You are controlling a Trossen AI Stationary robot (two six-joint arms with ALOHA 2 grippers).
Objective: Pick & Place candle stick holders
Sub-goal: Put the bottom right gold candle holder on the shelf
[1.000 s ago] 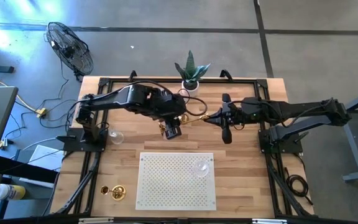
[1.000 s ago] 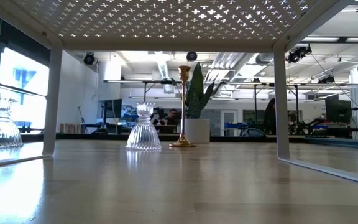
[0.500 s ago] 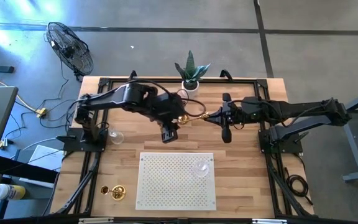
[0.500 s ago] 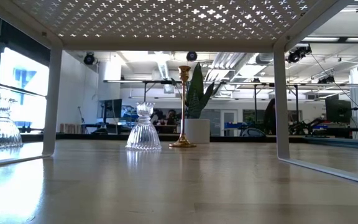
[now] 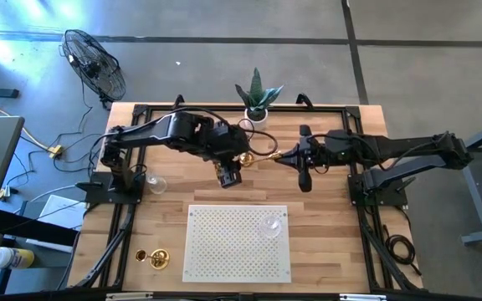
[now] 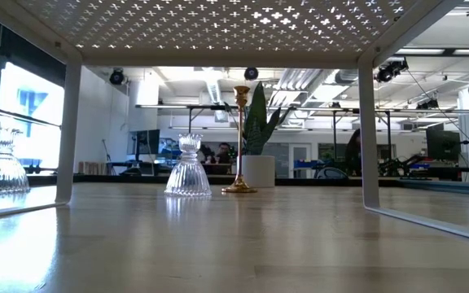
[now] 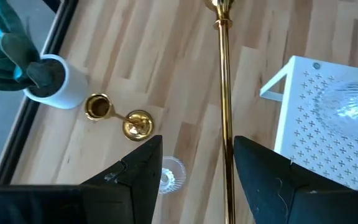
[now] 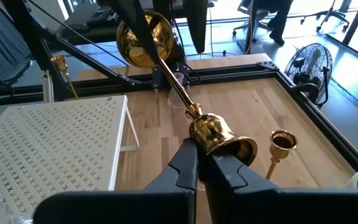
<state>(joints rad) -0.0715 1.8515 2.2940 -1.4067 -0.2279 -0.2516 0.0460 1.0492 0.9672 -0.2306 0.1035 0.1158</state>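
The right claw (image 8: 199, 163) is clamped on a brass candle stick holder (image 8: 185, 102), held lying above the surface (image 5: 325, 242). Ahead, the left claw (image 7: 194, 163) stands wide astride the far end of the same holder (image 7: 224, 93). Beyond sits the perforated mat (image 5: 237, 242).

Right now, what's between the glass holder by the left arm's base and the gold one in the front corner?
Nothing. In the high view, only bare wooden table separates the glass holder from the gold holder.

Wooden table (image 5: 325, 242); on it: white perforated mat (image 5: 239, 242); potted plant (image 5: 258, 96); gold holder (image 5: 159, 259); glass holder (image 5: 156, 183).
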